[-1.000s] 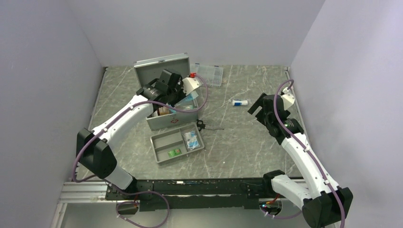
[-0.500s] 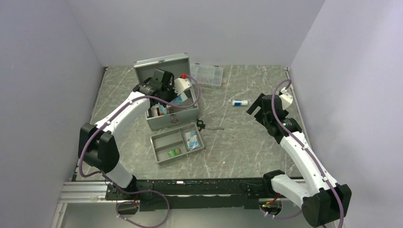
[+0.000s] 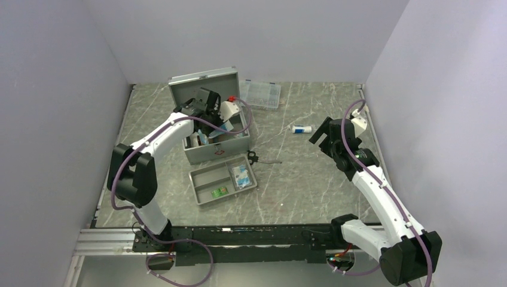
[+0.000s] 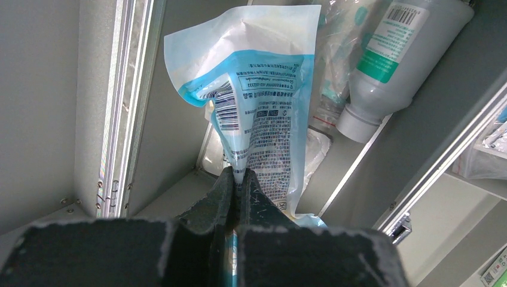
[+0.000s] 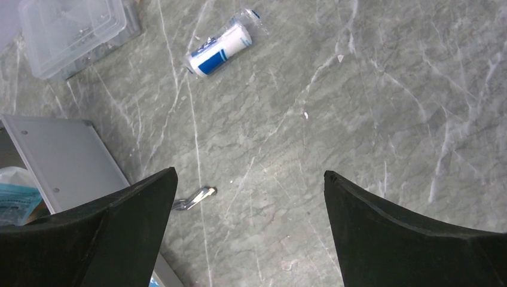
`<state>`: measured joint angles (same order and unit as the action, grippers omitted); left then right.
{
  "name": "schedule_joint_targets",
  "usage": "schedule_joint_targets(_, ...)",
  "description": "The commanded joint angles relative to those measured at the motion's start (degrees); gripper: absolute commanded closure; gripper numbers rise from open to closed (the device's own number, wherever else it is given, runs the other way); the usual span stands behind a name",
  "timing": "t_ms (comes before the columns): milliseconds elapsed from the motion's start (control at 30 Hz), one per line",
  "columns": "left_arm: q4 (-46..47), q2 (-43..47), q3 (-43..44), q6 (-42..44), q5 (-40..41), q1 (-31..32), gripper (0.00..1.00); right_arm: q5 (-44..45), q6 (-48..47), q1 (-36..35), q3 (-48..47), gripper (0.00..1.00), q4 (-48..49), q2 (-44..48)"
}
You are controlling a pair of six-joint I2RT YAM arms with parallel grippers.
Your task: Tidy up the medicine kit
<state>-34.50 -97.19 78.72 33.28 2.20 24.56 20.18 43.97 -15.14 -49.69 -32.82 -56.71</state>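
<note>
On my overhead feed the medicine kit [image 3: 206, 154] sits on the worktop [image 3: 311, 179] toward the far left, its lid swung up and standing open at the back. My left arm reaches into it from above. The left fingers [image 4: 222, 192] are pressed together, pinching the near edge of a blue and white printed pouch [image 4: 257, 89] that sticks out crumpled ahead of them inside the box. Past the pouch, on the left wrist feed, a white bottle [image 4: 400, 48] with a green label lies against the kit's inner wall, with some clear wrapped packets beside it that I can't identify. Just in front of the kit lies a shallow grey divided tray [image 3: 209, 178]. 1 of its compartments holds a small green item [image 3: 219, 192] and another holds a blue and white packet [image 3: 241, 175]. A small black-handled tool [image 3: 256, 158] with a thin metal end rests on the worktop just right of the kit's front corner. A flat clear plastic case [image 3: 261, 93] lies beside the raised lid near the far edge. My right arm hovers above bare worktop with the right fingers [image 5: 119, 227] spread wide, holding nothing. Beyond them, on the right wrist feed, a white bandage roll [image 5: 220, 48] with a blue band lies in clear film, well apart from the kit.
</note>
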Motion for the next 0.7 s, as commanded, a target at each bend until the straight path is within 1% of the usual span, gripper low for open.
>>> schedule_joint_targets(0,1.74,0.33,0.65,-0.93,0.50,-0.30,0.96,-1.11,-0.61,0.17,0.71,0.05,2.75,-0.22)
schedule_joint_targets(133,1.36,0.89,0.89,-1.16,-0.16,-0.30,0.94,-0.88,-0.73,0.12,0.73,0.05,2.84,-0.33)
schedule_joint_targets(167,1.03,0.98,1.05,-1.30,-0.33,-0.30,0.75,-0.92,-0.82,0.12,0.74,0.05,2.89,-0.33)
schedule_joint_targets(200,0.75,1.16,1.29,-1.64,-0.10,-0.30,0.10,-0.89,-0.86,0.14,0.65,0.05,2.97,-0.33)
schedule_joint_targets(233,0.49,1.39,1.46,-1.90,-0.65,-0.30,0.01,-0.87,-0.89,0.12,0.53,0.05,2.94,-0.39)
schedule_joint_targets(467,-0.51,4.17,2.14,-3.46,-0.98,-0.30,0.01,-1.18,-0.72,0.14,0.04,0.05,3.43,-0.98)
schedule_joint_targets(667,0.11,9.24,2.24,-6.42,-1.59,0.00,0.01,-1.57,-1.34,0.19,-1.31,0.05,4.58,-2.42)
